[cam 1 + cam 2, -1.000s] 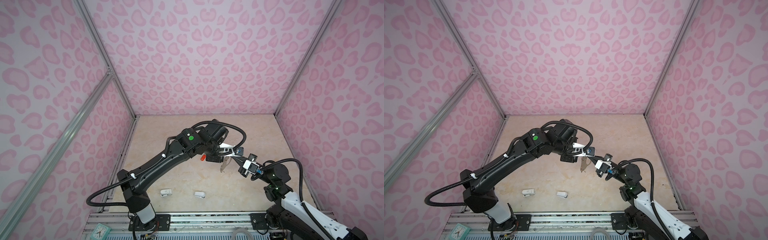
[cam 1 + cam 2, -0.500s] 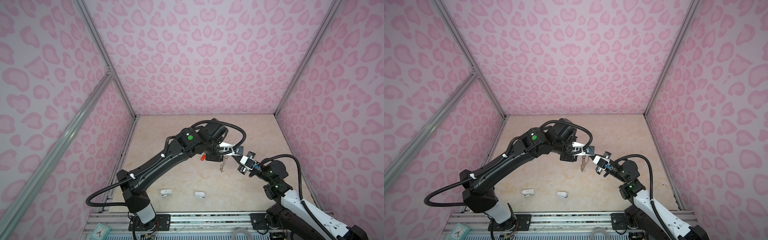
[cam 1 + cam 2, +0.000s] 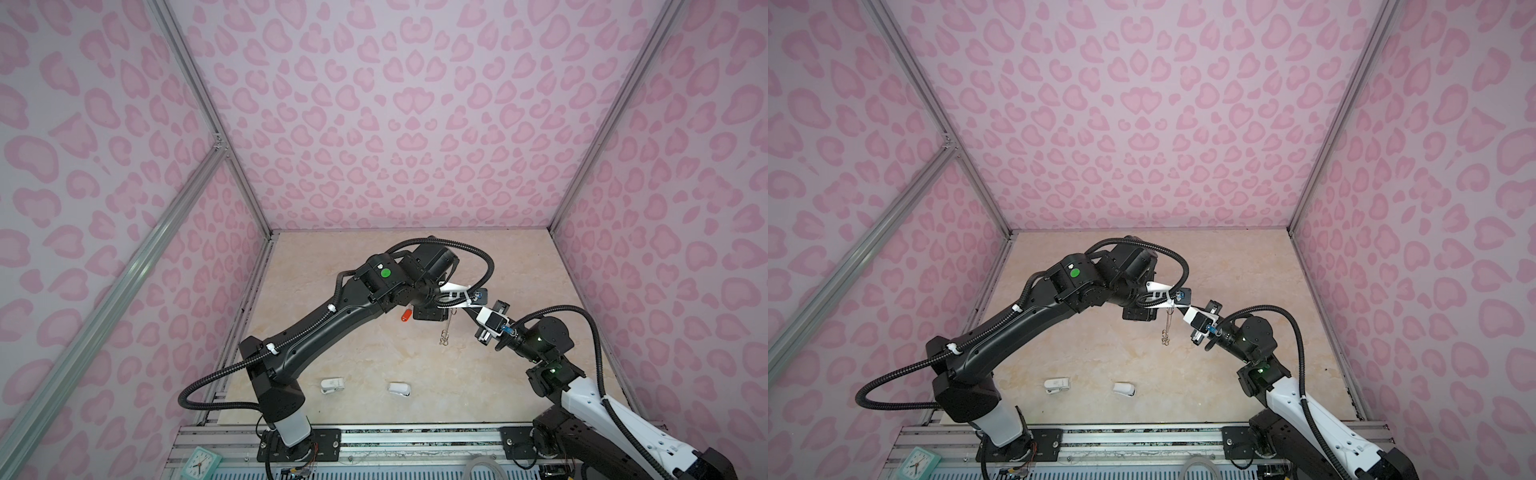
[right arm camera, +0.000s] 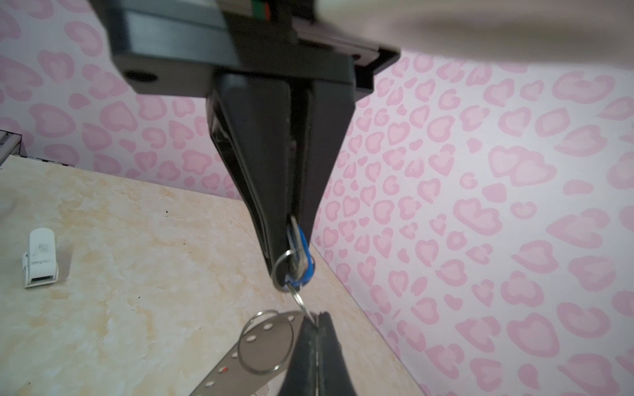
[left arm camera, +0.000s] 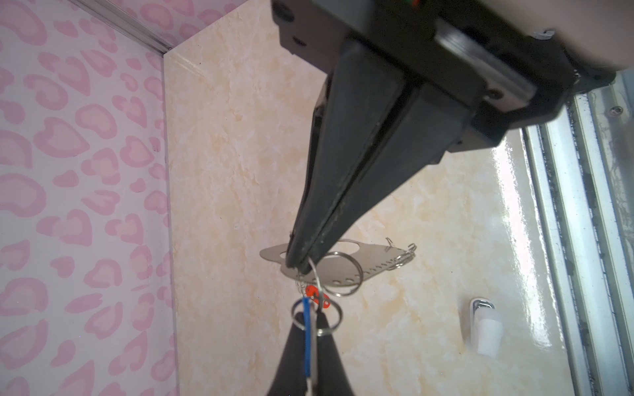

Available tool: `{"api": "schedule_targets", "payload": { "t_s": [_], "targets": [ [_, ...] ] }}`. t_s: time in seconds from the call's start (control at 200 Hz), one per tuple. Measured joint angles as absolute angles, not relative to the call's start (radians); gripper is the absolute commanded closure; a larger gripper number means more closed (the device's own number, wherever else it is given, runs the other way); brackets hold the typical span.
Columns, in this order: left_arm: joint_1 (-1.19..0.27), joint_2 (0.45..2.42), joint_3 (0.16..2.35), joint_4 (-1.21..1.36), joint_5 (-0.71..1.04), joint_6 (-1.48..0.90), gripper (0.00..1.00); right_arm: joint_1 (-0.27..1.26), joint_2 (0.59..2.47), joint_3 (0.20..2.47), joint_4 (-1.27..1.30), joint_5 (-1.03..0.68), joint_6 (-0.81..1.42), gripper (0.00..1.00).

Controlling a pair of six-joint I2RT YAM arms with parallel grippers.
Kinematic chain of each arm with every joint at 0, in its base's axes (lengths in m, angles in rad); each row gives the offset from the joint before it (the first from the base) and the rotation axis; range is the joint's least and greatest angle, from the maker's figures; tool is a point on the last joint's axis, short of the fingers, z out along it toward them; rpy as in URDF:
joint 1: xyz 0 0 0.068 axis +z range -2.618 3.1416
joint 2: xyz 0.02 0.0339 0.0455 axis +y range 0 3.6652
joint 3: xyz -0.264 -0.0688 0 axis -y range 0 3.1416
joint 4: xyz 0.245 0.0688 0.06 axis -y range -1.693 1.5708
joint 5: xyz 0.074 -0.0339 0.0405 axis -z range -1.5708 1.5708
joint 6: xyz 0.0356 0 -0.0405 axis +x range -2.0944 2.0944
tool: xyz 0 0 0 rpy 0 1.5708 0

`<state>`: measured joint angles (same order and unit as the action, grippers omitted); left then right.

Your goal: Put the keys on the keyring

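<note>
The keyring, a flat grey metal plate, is held up off the bench by the right hand, whose fingers are pinched closed on 1 of its wire rings. In both top views its wire rings dangle below the hands, above the middle of the bench. The left hand faces it tip to tip, clamped closed on the blue-tagged key. That key's split ring reaches toward the edge of the plate, close by the right fingertips. The red-tagged key lies on the bench, not yet hooked on.

The risk, I judge, lies in how little each hand grips. The plate is held by a wire ring, so a push from the key could swing it in the pinch or pull it free. The blue tag looks like smooth plastic and could twist or slip out, dropping the key to the bench. The split ring could also snag on the right fingertips instead of a wire ring. 2 white plastic pieces lie near the front edge, well apart from all this.
</note>
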<state>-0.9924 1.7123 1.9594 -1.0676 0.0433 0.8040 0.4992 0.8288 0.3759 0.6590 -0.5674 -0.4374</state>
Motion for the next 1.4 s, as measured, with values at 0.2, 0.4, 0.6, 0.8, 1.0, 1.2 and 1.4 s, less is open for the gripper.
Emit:
{"api": "schedule_targets", "payload": {
  "t_s": [0.2, 0.4, 0.6, 0.8, 1.0, 1.2, 1.4],
  "targets": [
    [-0.965, 1.719, 1.982, -1.06, 0.078, 0.759, 0.97, 0.501, 0.831, 0.376, 0.661, -0.542, -0.421, 0.78],
    [-0.923, 1.737, 1.99, -1.059, 0.13, 0.706, 0.97, 0.485, 0.81, 0.376, 0.612, -0.456, -0.398, 0.6],
    [-0.905, 1.798, 2.004, -1.057, 0.134, 0.654, 0.97, 0.464, 0.736, 0.376, 0.525, -0.285, -0.353, 0.56],
    [-0.905, 1.898, 2.07, -1.024, 0.142, 0.582, 0.97, 0.454, 0.613, 0.388, 0.406, -0.072, -0.331, 0.56],
    [-0.908, 2.065, 2.234, -0.965, 0.197, 0.47, 0.97, 0.433, 0.543, 0.404, 0.297, 0.111, -0.307, 0.56],
    [-0.925, 2.185, 2.28, -0.847, 0.273, 0.363, 0.97, 0.429, 0.529, 0.41, 0.239, 0.191, -0.302, 0.56],
    [-0.913, 2.261, 2.273, -0.813, 0.279, 0.316, 0.97, 0.428, 0.553, 0.415, 0.21, 0.19, -0.299, 0.57]
  ]
}}
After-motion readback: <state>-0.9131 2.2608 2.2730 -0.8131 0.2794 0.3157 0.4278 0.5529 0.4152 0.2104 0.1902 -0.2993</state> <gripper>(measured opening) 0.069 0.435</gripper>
